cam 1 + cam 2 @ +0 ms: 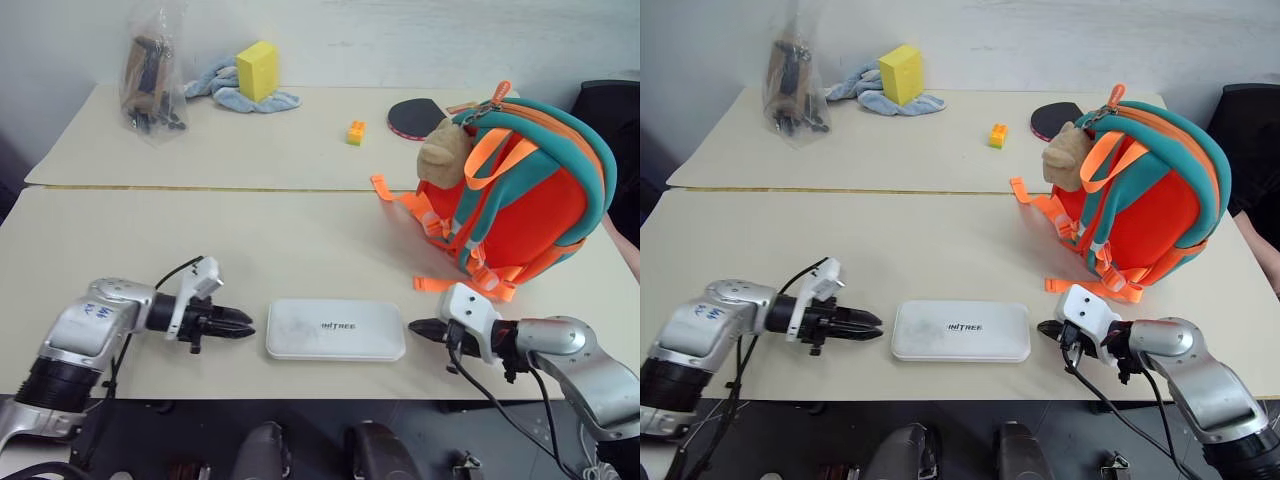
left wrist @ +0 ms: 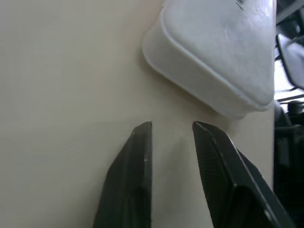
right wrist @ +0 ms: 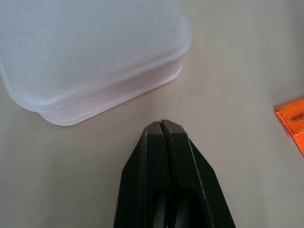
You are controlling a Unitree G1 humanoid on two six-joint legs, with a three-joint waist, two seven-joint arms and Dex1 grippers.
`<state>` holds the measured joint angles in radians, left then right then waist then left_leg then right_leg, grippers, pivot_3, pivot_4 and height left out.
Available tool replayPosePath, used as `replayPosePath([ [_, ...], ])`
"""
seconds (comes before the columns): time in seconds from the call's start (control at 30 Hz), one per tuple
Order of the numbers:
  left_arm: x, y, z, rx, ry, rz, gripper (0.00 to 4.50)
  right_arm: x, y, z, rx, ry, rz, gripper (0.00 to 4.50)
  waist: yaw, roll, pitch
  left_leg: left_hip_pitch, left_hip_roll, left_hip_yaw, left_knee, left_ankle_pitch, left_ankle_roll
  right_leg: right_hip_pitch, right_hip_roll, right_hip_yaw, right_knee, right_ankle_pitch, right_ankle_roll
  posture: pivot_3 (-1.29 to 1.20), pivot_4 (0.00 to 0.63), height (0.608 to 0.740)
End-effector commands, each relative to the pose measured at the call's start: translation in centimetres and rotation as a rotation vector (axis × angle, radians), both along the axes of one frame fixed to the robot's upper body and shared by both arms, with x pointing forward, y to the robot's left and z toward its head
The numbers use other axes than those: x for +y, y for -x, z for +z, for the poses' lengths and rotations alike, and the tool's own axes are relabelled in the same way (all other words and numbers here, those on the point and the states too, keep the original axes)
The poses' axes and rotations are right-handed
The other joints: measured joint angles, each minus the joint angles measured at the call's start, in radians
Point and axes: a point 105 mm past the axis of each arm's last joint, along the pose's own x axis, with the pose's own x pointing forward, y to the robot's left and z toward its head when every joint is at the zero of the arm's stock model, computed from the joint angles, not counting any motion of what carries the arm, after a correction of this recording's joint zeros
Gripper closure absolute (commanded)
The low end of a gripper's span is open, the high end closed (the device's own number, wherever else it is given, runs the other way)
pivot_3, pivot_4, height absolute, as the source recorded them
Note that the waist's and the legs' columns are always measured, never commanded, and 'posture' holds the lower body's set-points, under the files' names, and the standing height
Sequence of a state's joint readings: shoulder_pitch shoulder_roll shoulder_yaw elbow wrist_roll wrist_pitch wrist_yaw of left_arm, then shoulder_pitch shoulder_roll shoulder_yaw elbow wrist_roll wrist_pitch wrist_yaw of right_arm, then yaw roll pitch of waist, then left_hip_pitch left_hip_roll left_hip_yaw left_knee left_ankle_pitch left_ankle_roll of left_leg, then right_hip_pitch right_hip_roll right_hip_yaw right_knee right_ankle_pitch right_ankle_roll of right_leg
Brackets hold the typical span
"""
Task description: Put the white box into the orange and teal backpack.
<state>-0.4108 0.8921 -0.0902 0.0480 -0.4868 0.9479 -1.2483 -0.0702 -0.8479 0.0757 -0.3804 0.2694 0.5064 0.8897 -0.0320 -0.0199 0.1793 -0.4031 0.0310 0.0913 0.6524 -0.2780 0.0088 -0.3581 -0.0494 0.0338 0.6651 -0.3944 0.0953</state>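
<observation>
The white box, lettered "INTREE", is seen flat on the table between both hands: the left hand narrowly parted, the right hand closed and empty. Beyond the right hand stands the orange and teal backpack.

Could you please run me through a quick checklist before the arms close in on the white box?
1. White box lies flat near the table's front edge, free of other things: ok.
2. Left gripper at the box's left end, apart from it, fingers parted: ok.
3. Right gripper at the box's right end, apart from it, fingers pressed together: not ok if it must grasp.
4. Nothing held in either gripper: ok.
5. Orange and teal backpack upright behind the right arm: ok.
6. Backpack opening unzipped and wide enough for the box: cannot tell.
</observation>
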Motion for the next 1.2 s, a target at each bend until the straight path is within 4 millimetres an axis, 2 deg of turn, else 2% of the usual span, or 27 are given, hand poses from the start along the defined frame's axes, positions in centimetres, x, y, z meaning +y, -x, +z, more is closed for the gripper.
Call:
replayPosePath([
  [0.03, -0.5, 0.6, 1.3, 0.177, 0.130, 0.043, 1.87, 1.0, 0.0, 0.3, -0.016, -0.013, 0.039, 4.50, 0.001, 0.000, 0.000, 0.000, 0.000, 0.000, 0.000, 0.000, 0.000, 0.000, 0.000, 0.000, 0.000, 0.000, 0.000, 0.00, 0.150, 0.740],
  [0.1, -1.0, 1.1, 0.9, 0.255, 0.142, 0.047, 1.32, 1.3, 0.0, 0.2, -0.017, -0.008, 0.053, 4.50, 0.002, 0.000, 0.000, 0.000, 0.000, 0.000, 0.001, 0.000, 0.000, 0.000, 0.000, 0.000, 0.000, 0.000, 0.000, 0.00, 0.150, 0.740],
  [0.23, -1.9, 0.0, -1.3, 0.411, 0.118, 0.179, 0.10, 1.6, -0.2, -0.1, -0.020, -0.003, 0.063, 4.50, 0.008, 0.000, 0.000, 0.000, -0.001, -0.001, 0.002, 0.000, 0.000, 0.001, -0.001, -0.001, 0.001, 0.000, 0.000, 0.00, 0.150, 0.740],
  [0.4, -3.2, 0.8, -3.9, 0.481, 0.042, 0.182, 0.10, 1.8, -0.5, -0.1, -0.030, -0.004, 0.060, 4.50, 0.009, 0.005, -0.004, 0.005, -0.003, -0.002, 0.004, 0.000, 0.001, 0.007, -0.003, -0.001, 0.002, 0.000, 0.000, 0.00, 0.150, 0.740],
  [0.5, -4.7, 0.7, -4.1, 0.514, 0.064, 0.171, 0.10, 1.8, -0.6, -0.1, -0.036, -0.007, 0.060, 4.50, 0.013, 0.008, -0.006, 0.020, -0.004, -0.002, -0.002, -0.002, 0.005, 0.023, -0.005, -0.002, -0.005, 0.000, 0.000, 0.00, 0.150, 0.740],
  [0.6, -6.5, 1.1, -3.7, 0.541, 0.103, 0.120, 0.10, 1.9, -0.7, -0.1, -0.041, -0.007, 0.057, 4.50, 0.023, 0.010, -0.007, 0.020, -0.006, -0.002, -0.002, -0.004, 0.008, 0.024, -0.007, -0.003, -0.005, 0.000, 0.000, 0.00, 0.150, 0.740],
  [0.7, -8.2, 0.7, -2.4, 0.560, 0.181, 0.087, 0.10, 2.2, -0.8, 0.1, -0.045, -0.026, 0.055, 4.50, 0.030, 0.010, -0.007, 0.020, -0.008, -0.002, -0.002, -0.003, 0.006, 0.024, -0.008, -0.003, -0.005, 0.000, 0.000, 0.00, 0.150, 0.740],
  [0.8, -9.3, 0.6, -1.7, 0.561, 0.203, 0.064, 0.10, 2.4, -0.9, 0.2, -0.049, -0.031, 0.053, 4.50, 0.031, 0.010, -0.007, 0.017, -0.010, -0.002, 0.000, -0.004, 0.007, 0.022, -0.010, -0.003, -0.005, 0.000, 0.000, 0.00, 0.150, 0.740],
  [1.0, -9.7, -0.6, -0.9, 0.545, 0.243, 0.095, 0.10, 2.3, -1.1, 0.3, -0.061, -0.032, 0.044, 4.50, 0.029, 0.007, -0.006, 0.015, -0.012, -0.002, 0.000, -0.004, 0.009, 0.020, -0.012, -0.003, -0.005, 0.000, 0.001, 0.00, 0.150, 0.740],
  [1.1, -9.5, -1.1, 0.1, 0.536, 0.302, 0.101, 0.66, 2.1, -1.1, 0.3, -0.066, -0.027, 0.038, 4.50, 0.027, 0.006, -0.005, 0.015, -0.012, -0.002, 0.000, -0.004, 0.008, 0.020, -0.012, -0.003, -0.005, 0.000, 0.001, 0.00, 0.150, 0.740],
  [1.2, -9.1, -1.3, 0.7, 0.528, 0.335, 0.107, 1.57, 2.0, -1.1, 0.2, -0.070, -0.025, 0.029, 4.50, 0.025, 0.003, -0.004, 0.015, -0.011, -0.002, 0.000, -0.003, 0.007, 0.019, -0.011, -0.003, -0.005, 0.000, 0.002, 0.00, 0.150, 0.740],
])
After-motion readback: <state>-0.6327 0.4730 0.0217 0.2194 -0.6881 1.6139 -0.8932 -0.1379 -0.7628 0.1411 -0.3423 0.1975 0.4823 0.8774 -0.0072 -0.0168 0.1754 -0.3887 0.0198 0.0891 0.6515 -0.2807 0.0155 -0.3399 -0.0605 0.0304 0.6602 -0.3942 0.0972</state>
